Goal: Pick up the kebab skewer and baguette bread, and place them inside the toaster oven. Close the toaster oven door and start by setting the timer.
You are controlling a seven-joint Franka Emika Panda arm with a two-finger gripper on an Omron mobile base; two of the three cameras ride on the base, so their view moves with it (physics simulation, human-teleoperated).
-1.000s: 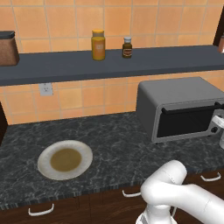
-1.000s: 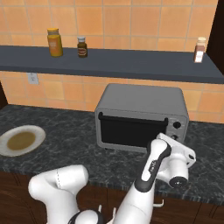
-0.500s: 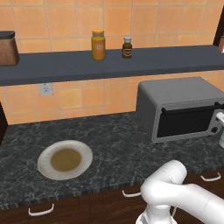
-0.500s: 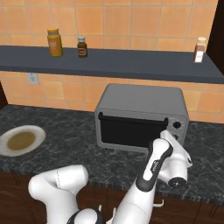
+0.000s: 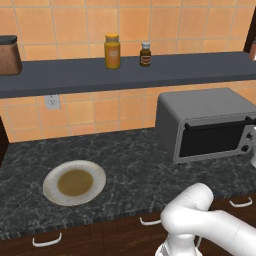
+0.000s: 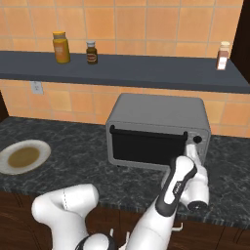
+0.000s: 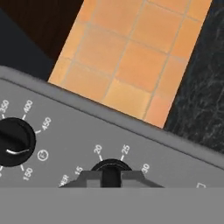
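Note:
The toaster oven (image 5: 205, 112) (image 6: 156, 114) stands on the counter at the right. Its dark glass toaster oven door (image 5: 215, 140) (image 6: 146, 146) is closed, with the black handle along its top. My gripper (image 6: 192, 148) (image 7: 110, 175) is at the knob column on the oven's right. In the hand view it is shut on the timer knob (image 7: 110, 168), with number marks fanned around the knob. A second dial, the temperature knob (image 7: 15, 141), sits to its left. The kebab skewer and the baguette bread are hidden.
A white plate (image 5: 74, 182) (image 6: 24, 156) with a brown smear lies on the dark counter at the left. The wall shelf carries a yellow jar (image 5: 112, 51), a small brown bottle (image 5: 145, 54), a brown canister (image 5: 9, 55) and a spice shaker (image 6: 223, 55).
The hand has turned in place at the timer knob. The oven, its door and the plate have not moved.

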